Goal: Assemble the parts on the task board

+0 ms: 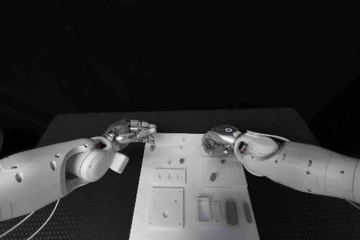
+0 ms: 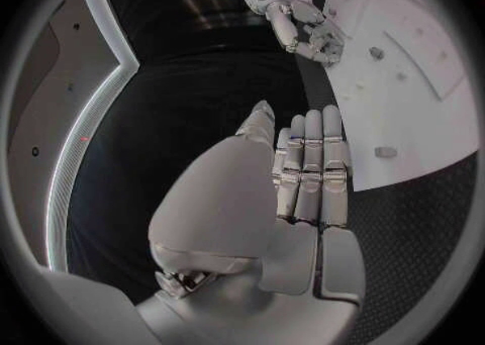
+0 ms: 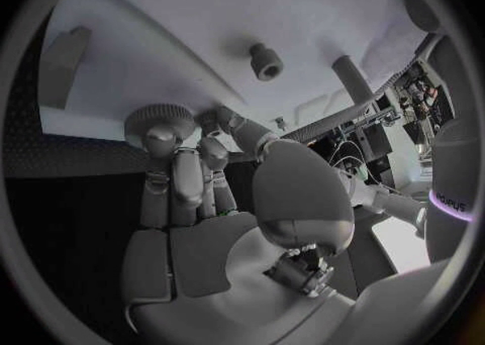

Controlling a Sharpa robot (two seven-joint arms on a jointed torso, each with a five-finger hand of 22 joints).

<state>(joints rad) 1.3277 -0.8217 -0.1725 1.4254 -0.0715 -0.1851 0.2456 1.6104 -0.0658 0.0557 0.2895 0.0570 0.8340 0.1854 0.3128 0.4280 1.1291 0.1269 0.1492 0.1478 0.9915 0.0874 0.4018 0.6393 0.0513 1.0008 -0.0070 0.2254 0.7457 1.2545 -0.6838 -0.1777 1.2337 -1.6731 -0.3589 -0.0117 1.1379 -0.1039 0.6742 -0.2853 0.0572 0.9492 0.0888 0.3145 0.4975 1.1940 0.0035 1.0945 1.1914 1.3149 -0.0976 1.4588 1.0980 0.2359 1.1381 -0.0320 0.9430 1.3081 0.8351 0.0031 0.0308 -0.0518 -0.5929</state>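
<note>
The white task board (image 1: 195, 193) lies in the middle of the black table. My right hand (image 1: 219, 141) hovers over its far right part. In the right wrist view its fingertips (image 3: 187, 171) and thumb close round a small toothed gear (image 3: 152, 117). My left hand (image 1: 133, 131) sits at the board's far left corner. In the left wrist view its fingers (image 2: 308, 163) are stretched out straight with nothing in them, beside the board's edge (image 2: 404, 159). The right hand (image 2: 303, 26) also shows there, curled over the board.
Small pegs (image 1: 182, 160) (image 1: 213, 176) stand on the board. Raised plates (image 1: 169, 176) (image 1: 166, 206) and two bars (image 1: 231, 212) lying flat fill its near half. A short peg (image 3: 267, 61), a cylinder (image 3: 348, 78) and a block (image 3: 65, 54) lie nearer me than my right fingers.
</note>
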